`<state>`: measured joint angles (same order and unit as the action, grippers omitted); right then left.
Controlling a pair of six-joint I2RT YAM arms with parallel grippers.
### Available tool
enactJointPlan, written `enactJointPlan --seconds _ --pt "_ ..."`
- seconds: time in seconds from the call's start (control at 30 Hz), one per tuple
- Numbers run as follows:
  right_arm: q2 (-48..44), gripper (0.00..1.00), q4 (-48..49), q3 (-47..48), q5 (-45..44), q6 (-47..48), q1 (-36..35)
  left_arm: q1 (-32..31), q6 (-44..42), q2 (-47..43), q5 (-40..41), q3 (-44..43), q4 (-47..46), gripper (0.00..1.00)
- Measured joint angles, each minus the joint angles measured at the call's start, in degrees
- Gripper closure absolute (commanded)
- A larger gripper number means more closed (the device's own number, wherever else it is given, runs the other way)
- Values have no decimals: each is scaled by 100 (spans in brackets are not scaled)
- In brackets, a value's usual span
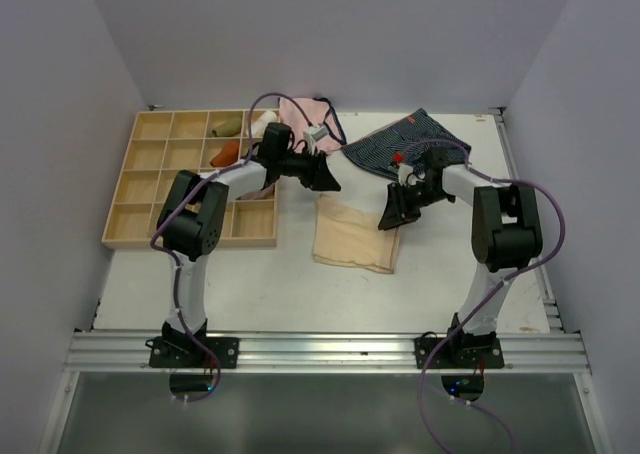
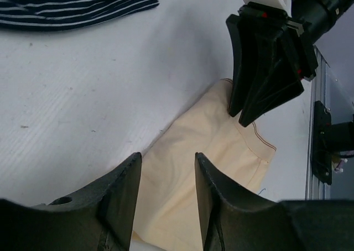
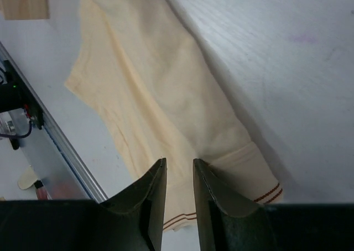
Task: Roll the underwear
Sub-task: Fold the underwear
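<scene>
From above, the underwear (image 1: 352, 236) lies flat at mid-table, its long axis running from left to right. The left gripper (image 1: 328, 181) sits at its far left corner and the right gripper (image 1: 390, 217) on its right edge, about equally near, with bare table (image 1: 250, 284) toward the bases, a wooden tray (image 1: 190, 242) to the left and a striped pair (image 1: 415, 139) beyond. The left wrist view shows its jaws moderately apart and empty, hovering over the cloth. The right wrist view shows its jaws narrowly parted, apparently gripping nothing, above the stitched waistband (image 3: 260, 193).
</scene>
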<state>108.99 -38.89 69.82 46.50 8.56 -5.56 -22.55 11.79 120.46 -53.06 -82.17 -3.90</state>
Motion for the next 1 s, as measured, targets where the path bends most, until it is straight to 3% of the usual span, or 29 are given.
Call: enactJointPlan --seconds 0.27,0.43,0.63,0.83,1.0 --pt "483 73 74 -61 -378 -151 103 -9 111 623 831 -33 544 64" --pt "481 72 57 -70 -350 -90 111 -11 -133 555 1045 -61 855 61" --pt "461 66 -481 87 -326 472 114 -9 -706 -42 1412 151 1019 53" --pt "168 61 -870 398 -44 678 114 -92 -1220 -1058 1318 295 826 55" --pt "-72 59 -796 341 103 407 103 -560 -1397 -1121 1274 348 796 56"
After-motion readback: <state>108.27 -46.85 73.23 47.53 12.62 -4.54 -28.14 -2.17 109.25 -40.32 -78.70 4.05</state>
